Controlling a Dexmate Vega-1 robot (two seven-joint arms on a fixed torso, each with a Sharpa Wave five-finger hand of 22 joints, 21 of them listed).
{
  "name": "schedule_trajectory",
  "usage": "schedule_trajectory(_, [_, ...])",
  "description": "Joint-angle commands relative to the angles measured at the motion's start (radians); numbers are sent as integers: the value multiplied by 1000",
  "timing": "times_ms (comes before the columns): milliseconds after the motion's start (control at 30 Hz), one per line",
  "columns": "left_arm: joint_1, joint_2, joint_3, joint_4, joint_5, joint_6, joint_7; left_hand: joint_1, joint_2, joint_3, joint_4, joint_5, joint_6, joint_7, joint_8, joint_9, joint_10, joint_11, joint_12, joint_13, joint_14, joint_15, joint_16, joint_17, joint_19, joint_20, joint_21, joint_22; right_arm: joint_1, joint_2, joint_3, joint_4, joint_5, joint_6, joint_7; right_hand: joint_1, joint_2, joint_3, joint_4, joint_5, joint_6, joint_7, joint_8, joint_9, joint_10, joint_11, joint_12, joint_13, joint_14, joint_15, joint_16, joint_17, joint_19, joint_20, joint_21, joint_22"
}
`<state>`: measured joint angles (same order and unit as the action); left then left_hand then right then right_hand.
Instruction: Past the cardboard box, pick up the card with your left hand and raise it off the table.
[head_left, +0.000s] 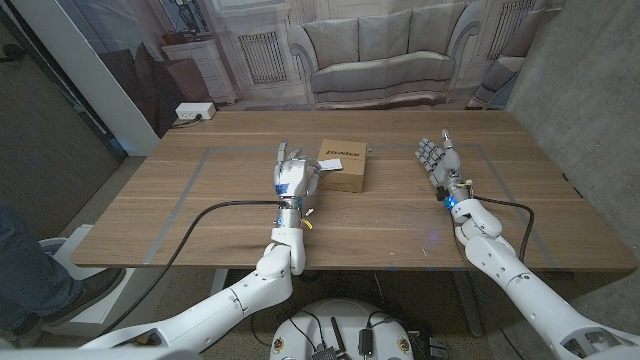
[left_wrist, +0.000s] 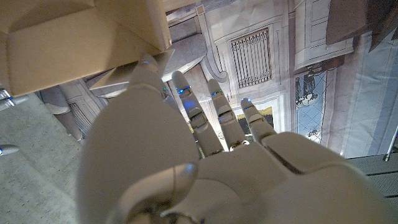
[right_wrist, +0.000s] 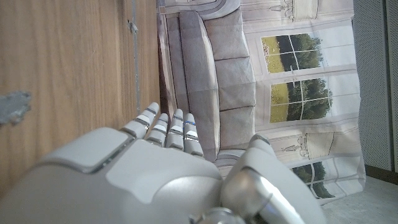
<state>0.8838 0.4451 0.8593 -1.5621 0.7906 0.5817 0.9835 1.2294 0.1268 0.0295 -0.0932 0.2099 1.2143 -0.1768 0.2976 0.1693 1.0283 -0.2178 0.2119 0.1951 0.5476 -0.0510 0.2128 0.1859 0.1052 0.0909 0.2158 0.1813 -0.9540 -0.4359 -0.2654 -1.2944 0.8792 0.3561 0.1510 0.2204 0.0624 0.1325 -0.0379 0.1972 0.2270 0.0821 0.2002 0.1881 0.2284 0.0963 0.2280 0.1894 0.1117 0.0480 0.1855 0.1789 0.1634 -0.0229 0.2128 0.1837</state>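
A small brown cardboard box (head_left: 341, 166) lies at the middle of the wooden table (head_left: 400, 225). My left hand (head_left: 293, 176) stands just to the left of the box, partly closed, with a white card between thumb and fingers. In the left wrist view its fingertips (left_wrist: 180, 79) reach toward the box's (left_wrist: 68, 43) edge, and I cannot tell the card from the box there. My right hand (head_left: 438, 161) stands upright to the right of the box, well apart from it, fingers spread and holding nothing.
A black cable (head_left: 215, 212) runs over the table from my left wrist to the front left edge. Grey tape lines (head_left: 197, 172) mark a rectangle on the tabletop. A white power strip (head_left: 193, 112) sits past the far left corner. A person's leg (head_left: 20, 262) is at the left edge.
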Motion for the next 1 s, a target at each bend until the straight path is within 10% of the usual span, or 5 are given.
schedule_trajectory(33, [-6,-28,-10,33,-16,-6,74,3,7,7,3,-1,20,8,0,6,14,-2,-2,3,20,-135,8,2,13,1,10,3,6,4,0,8,-1,7,7,-3,-1,-6,2,-3,8,-6,0,5,7,-2,0,3,8,0,4,6,7,2,0,2])
schedule_trajectory(1000, [27,8,-24,-85,-6,22,33,7,4,10,6,-3,37,6,-3,8,51,-3,-7,3,50,-136,0,0,25,-26,7,3,-43,-15,12,-42,10,18,12,-3,1,-7,0,-3,8,-6,0,5,6,-2,-2,3,8,0,3,6,7,2,-3,2])
